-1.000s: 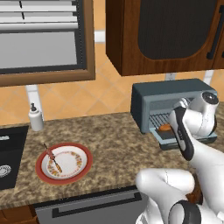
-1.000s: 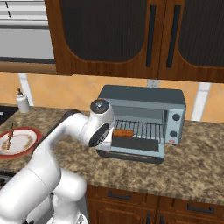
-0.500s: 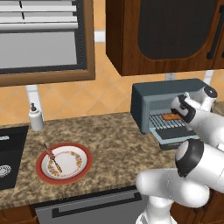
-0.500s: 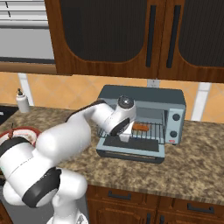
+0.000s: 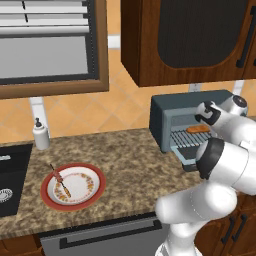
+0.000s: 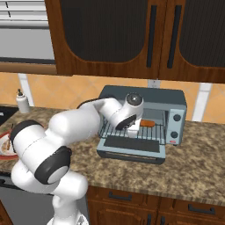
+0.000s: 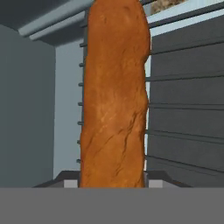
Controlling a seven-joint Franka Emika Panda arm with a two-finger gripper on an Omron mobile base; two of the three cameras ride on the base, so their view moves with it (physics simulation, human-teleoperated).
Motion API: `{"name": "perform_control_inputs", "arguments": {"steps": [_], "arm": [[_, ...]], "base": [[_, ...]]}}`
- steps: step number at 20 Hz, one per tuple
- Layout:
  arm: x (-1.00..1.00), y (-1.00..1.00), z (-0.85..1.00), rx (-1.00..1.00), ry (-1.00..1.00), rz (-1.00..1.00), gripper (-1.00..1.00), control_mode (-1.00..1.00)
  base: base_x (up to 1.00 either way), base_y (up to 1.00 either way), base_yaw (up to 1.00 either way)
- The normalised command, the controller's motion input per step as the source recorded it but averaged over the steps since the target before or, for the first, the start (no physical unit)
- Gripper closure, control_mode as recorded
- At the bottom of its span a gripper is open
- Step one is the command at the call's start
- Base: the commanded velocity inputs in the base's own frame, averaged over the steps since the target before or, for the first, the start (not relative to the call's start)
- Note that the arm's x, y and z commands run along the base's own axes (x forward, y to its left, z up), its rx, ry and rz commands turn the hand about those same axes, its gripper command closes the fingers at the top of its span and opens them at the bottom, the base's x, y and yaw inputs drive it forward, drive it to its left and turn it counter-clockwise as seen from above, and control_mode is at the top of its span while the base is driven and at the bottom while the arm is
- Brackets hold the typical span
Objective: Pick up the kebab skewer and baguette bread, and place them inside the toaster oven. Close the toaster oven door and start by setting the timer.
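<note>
Inside the toaster oven (image 6: 143,99), the gripper (image 6: 134,128) grips the baguette bread (image 7: 114,96) over the rack.

The arm has swung from in front of the oven (image 6: 145,121) right into its mouth, carrying the bread (image 6: 147,124) deeper inside, above the rack, past the dropped door (image 6: 131,145).

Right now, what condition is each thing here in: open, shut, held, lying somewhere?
toaster oven door: dropped open, lying flat in front.
toaster oven: open, wire rack showing.
baguette bread: inside the oven above the rack, with the claw right at it.
claw: reaching into the oven mouth; grip on the bread cannot be told.
kebab skewer: lying on the plate, untouched.
plate: flat on the counter.
</note>
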Motion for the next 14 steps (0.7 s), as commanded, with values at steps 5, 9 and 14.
{"name": "perform_control_inputs", "arguments": {"steps": [5, 9, 14], "arm": [[0.23, 0.0, -0.26, 0.0, 0.02, 0.0, 1.0, -1.0], [0.04, 0.0, -0.11, 0.0, 0.07, 0.0, 1.0, -1.0], [0.09, 0.0, -0.2, 0.0, 0.02, 0.0, 1.0, -1.0]], "base": [[0.0, 0.0, 0.0], [0.0, 0.0, 0.0], [0.0, 0.0, 0.0]]}}
